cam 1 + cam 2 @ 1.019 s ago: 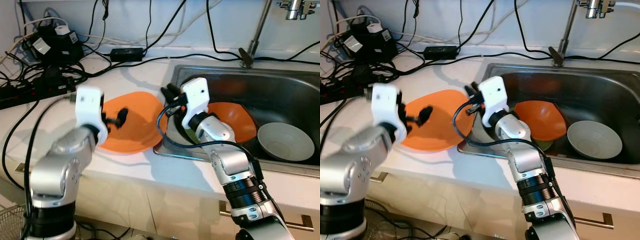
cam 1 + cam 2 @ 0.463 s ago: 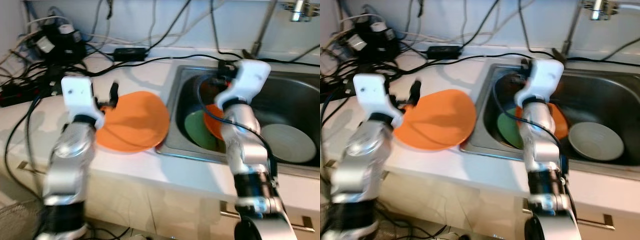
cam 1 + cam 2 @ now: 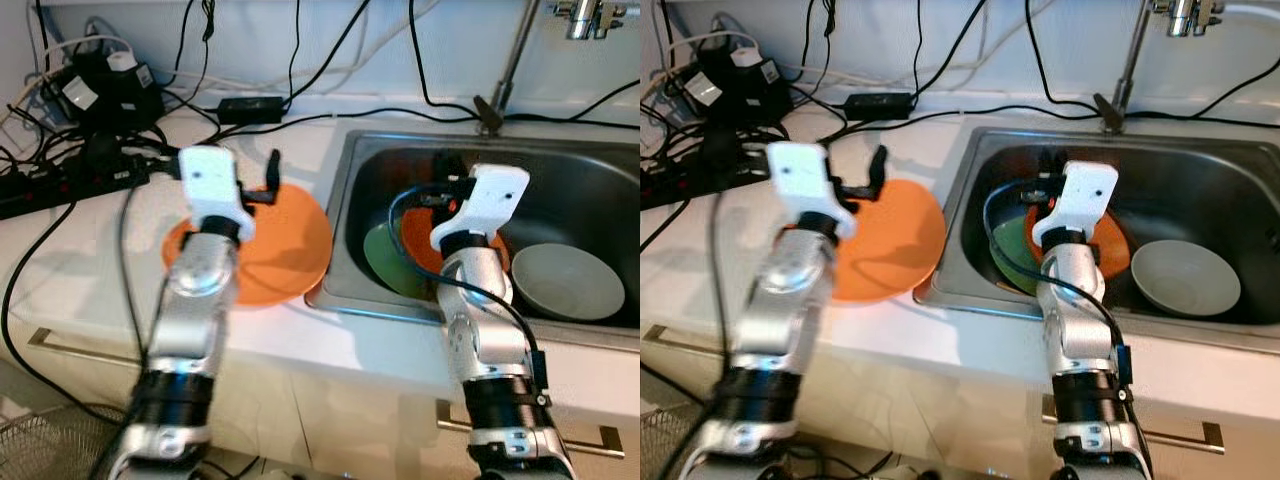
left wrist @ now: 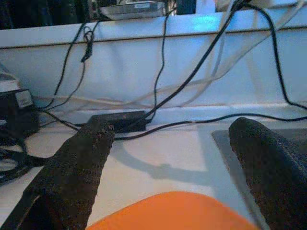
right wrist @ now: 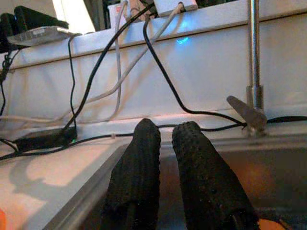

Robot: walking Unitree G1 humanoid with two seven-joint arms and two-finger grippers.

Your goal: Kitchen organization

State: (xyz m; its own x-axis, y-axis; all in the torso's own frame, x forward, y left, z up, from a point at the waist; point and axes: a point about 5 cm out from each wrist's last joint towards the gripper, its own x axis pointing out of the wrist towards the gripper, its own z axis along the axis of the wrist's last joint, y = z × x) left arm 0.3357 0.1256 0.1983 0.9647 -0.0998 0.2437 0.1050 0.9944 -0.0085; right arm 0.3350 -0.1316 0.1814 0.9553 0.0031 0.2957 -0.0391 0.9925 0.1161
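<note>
Sink as landmark, set into the white tabletop. Inside it: a grey bowl at its right; an orange bowl and a green plate at its left. Just left of the sink, an orange plate lies on the tabletop. Left gripper hovers over that plate's far edge, jaws spread, empty. Right gripper hangs above the sink's left part, jaws pressed together, empty. Step judged: drawing back up from the plate; next, stay raised and empty.
</note>
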